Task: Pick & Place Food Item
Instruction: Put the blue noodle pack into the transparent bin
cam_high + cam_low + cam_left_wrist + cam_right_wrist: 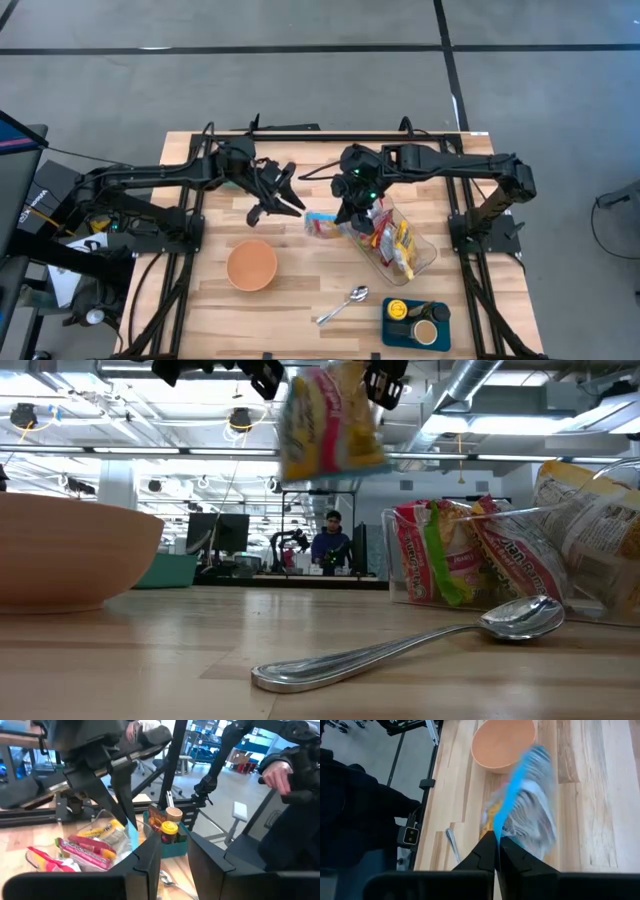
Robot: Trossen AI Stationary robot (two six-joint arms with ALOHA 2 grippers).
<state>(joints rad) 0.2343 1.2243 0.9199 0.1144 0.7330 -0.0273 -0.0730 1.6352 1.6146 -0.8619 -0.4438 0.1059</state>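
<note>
My right gripper (350, 214) is shut on a food packet (321, 225), blue, white and yellow, held in the air between the orange bowl (251, 265) and the clear bin (400, 250). In the low view the packet (326, 420) hangs high above the table. My left gripper (287, 195) is open and empty, just to the left of the packet and above the table; its fingers (150, 860) show in its wrist view. The bowl stands on its base on the table. My right gripper pinches the packet's blue sealed edge (507, 820) between its two fingers (487, 851). The fingers come from above, pointing down. The packet (530, 810) hangs from them toward the table's left, lifted clear of the table.
The clear bin (500, 550) holds several more snack packets (392, 240). A metal spoon (343, 305) lies near the front edge. A teal tray (390, 330) with small cups stands at the front right. Bare wood lies around the bowl.
</note>
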